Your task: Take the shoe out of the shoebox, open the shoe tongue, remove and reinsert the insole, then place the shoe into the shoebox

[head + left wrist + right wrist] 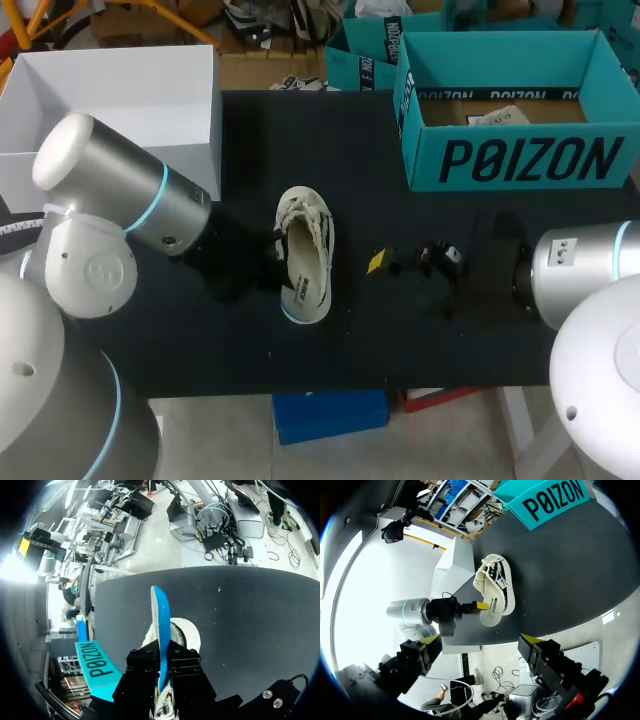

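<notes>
The shoe lies in the middle of the counter, out of its box. The left gripper pinches the blue insole on edge in its jaws above the shoe. The right gripper is nearby with its jaws spread. Seating the insole and boxing likely remain; the shoebox stands at the far right corner.

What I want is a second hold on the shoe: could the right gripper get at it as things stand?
Probably yes: the right gripper sits open beside the shoe, with only bare table between them. The left gripper, shut on the insole, occupies the shoe's other side.
</notes>
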### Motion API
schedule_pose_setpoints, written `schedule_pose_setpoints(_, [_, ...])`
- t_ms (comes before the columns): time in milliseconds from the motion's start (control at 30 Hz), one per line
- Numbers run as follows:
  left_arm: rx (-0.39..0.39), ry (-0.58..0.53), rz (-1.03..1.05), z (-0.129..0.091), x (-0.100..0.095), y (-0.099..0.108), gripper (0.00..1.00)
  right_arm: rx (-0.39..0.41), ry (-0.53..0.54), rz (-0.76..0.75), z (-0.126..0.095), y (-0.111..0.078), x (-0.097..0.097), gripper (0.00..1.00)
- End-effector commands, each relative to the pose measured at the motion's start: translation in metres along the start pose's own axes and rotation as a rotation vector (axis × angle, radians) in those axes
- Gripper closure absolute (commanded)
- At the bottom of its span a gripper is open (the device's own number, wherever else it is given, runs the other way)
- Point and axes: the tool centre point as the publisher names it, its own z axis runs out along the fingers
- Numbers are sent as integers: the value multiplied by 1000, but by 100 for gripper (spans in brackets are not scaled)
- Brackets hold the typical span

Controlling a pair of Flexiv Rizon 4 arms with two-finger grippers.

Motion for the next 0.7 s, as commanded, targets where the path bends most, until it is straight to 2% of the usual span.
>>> schedule_pose_setpoints(33, [-8,-34,-1,-1,1,-2,100,14,203,13,-1,0,-7,0])
schedule_pose_setpoints(233, [-13,-73,-5,-7,-7,-3,100,14,203,13,-1,0,-7,0])
schedule_pose_setpoints(433, [19,-118,-16,-10,-17,-11,100,14,203,13,-1,0,-7,0])
schedule_pose_setpoints(700, [26,-134,-49,-6,-13,-11,100,14,203,13,-1,0,-7,0])
